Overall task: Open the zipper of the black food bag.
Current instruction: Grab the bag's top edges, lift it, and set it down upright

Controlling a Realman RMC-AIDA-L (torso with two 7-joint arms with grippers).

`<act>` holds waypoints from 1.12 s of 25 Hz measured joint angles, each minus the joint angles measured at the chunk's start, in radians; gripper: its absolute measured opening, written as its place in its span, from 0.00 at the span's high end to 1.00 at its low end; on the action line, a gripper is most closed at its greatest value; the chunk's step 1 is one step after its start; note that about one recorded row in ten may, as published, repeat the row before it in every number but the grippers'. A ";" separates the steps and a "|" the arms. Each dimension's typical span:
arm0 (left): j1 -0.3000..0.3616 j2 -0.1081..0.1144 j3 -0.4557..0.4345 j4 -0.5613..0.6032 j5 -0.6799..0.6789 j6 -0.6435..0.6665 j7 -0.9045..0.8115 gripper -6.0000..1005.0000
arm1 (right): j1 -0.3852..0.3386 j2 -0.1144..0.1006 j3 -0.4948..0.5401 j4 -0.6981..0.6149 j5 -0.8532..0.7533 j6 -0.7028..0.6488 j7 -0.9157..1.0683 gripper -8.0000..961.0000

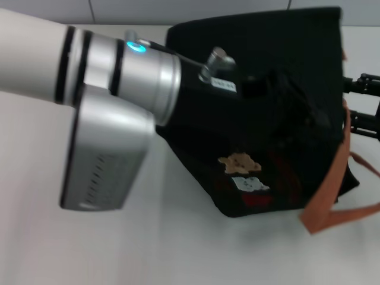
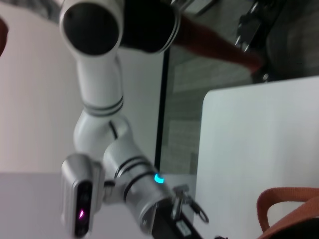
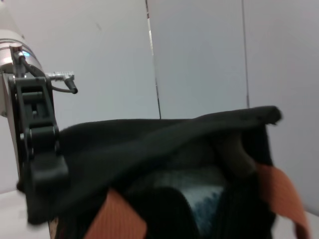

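Note:
The black food bag (image 1: 279, 154) stands tilted on the white table (image 1: 178, 249), its bear and white patches facing me. My left gripper (image 1: 273, 89) reaches across the bag's top. In the right wrist view this left gripper (image 3: 42, 169) is shut on one end of the bag's (image 3: 164, 144) raised top edge, and the mouth gapes with a pale lining inside. I cannot make out the zipper or its pull tab. My right gripper (image 1: 356, 104) sits open at the bag's right side, beside an orange strap (image 1: 332, 178).
My left arm (image 1: 89, 77) crosses the far left of the head view and hides the table behind it. Orange straps (image 1: 350, 217) trail off the bag to the right. The left wrist view shows a white arm (image 2: 134, 174) and a strap loop (image 2: 286, 209).

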 joint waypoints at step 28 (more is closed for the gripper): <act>-0.018 -0.001 0.121 0.036 0.106 -0.102 0.017 0.80 | -0.085 -0.024 -0.024 0.001 -0.014 -0.009 -0.070 0.47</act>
